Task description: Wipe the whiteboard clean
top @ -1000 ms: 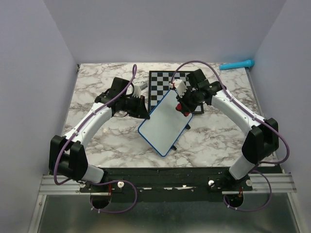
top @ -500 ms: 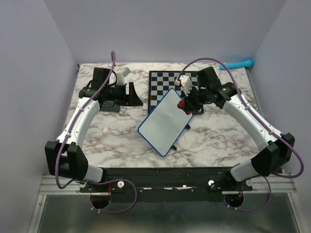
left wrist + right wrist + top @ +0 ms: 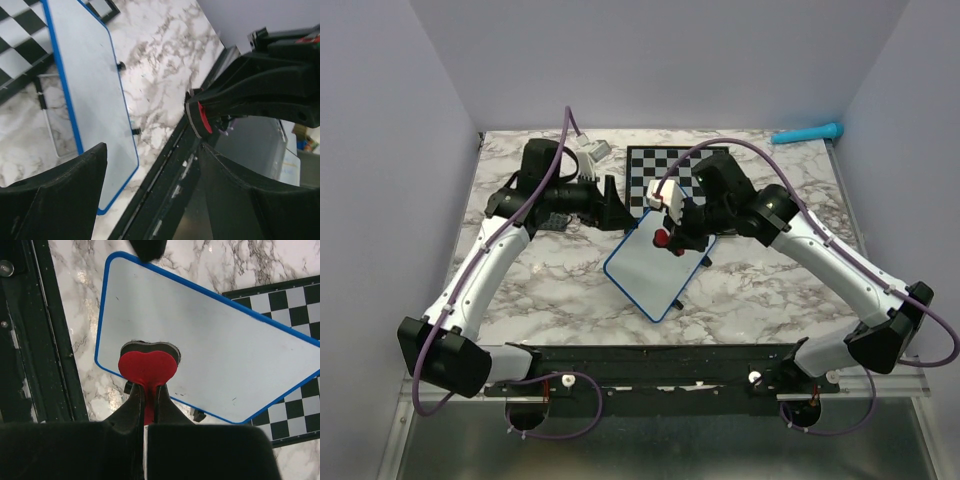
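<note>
The whiteboard (image 3: 648,272), white with a thin blue rim, lies tilted mid-table, its far corner over the chessboard (image 3: 660,165). No writing shows on the whiteboard (image 3: 220,350), only a few small specks. My right gripper (image 3: 667,236) is shut on a red heart-shaped eraser (image 3: 147,367), which hangs over the board's upper part; whether it touches I cannot tell. My left gripper (image 3: 611,203) stands open and empty beside the board's far-left edge. In the left wrist view the gripper (image 3: 152,165) looks along the whiteboard (image 3: 90,85), with the eraser (image 3: 202,118) to the right.
A teal marker (image 3: 808,133) lies at the far right corner. A dark flat pad (image 3: 552,218) sits on the marble under the left arm. The chessboard (image 3: 292,305) reaches out from under the whiteboard. The black base rail (image 3: 660,355) runs along the near edge.
My left gripper opened, pulled back to the left, then came back near the board's far-left edge. My right gripper carried the eraser leftward and nearer across the board.
</note>
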Controlling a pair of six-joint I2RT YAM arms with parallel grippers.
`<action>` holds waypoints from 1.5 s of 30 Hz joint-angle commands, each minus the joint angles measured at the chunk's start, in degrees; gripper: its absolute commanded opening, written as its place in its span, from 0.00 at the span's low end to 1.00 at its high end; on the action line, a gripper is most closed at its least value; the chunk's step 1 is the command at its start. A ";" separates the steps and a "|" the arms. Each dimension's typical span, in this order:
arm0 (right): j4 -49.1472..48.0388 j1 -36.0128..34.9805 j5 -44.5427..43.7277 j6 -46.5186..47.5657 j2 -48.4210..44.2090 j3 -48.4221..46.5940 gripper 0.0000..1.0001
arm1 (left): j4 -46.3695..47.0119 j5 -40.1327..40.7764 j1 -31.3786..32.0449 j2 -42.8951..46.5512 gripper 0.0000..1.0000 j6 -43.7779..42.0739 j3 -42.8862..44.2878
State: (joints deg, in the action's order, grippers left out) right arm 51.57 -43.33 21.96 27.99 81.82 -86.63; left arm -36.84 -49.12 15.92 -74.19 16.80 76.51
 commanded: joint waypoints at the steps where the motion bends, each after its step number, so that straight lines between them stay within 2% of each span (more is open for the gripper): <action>1: 0.88 -0.79 -3.23 -1.36 1.76 -2.75 0.01 | 2.04 -1.85 3.15 0.80 0.80 2.54 -3.12; 4: 1.43 -0.79 -6.83 -0.22 -0.34 1.80 0.01 | 0.64 -0.80 3.06 0.98 0.80 0.88 -3.47; 9: -0.41 4.38 -9.46 1.36 -7.19 19.02 0.01 | -0.95 0.43 2.97 1.33 0.80 -2.20 -2.95; 12: -3.49 13.16 -11.66 4.44 -8.08 27.18 0.03 | -2.36 3.50 2.71 1.16 0.80 -4.84 -0.15; 14: -5.69 19.58 -12.46 6.02 -5.46 29.23 0.04 | -2.53 5.87 2.45 1.07 0.80 -6.16 1.00; 16: -7.26 24.75 -11.77 5.94 -3.26 30.11 0.06 | -2.71 6.58 1.83 0.63 0.80 -6.69 2.24; 19: -10.60 28.20 -12.11 3.49 1.92 29.59 0.08 | -2.80 6.67 1.30 0.37 0.80 -6.60 2.33; 23: -12.72 28.74 -13.87 0.06 6.77 28.54 0.15 | -3.68 6.32 1.30 0.37 0.80 -6.78 2.15; 29: -14.92 30.67 -15.54 -0.92 11.08 27.83 0.41 | -4.21 6.85 1.22 0.89 0.80 -7.57 2.07; 30: -15.01 31.11 -15.45 -0.83 11.34 27.48 0.49 | -4.21 6.76 1.22 0.98 0.80 -7.57 1.80; 33: -14.92 31.73 -14.84 -0.39 11.52 27.04 0.64 | -3.77 6.76 1.22 1.07 0.80 -7.22 1.01; 44: -12.46 31.82 -12.55 -0.65 9.32 25.20 0.68 | -3.59 6.58 1.22 0.45 0.80 -7.22 1.19; 45: -12.29 31.82 -12.12 -0.65 8.89 24.85 0.72 | -3.76 6.50 1.22 0.37 0.80 -7.39 1.19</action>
State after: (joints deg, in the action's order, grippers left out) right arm 38.11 -11.66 8.14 27.70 92.95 -59.31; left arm -40.07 -43.38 17.32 -74.17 10.28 77.71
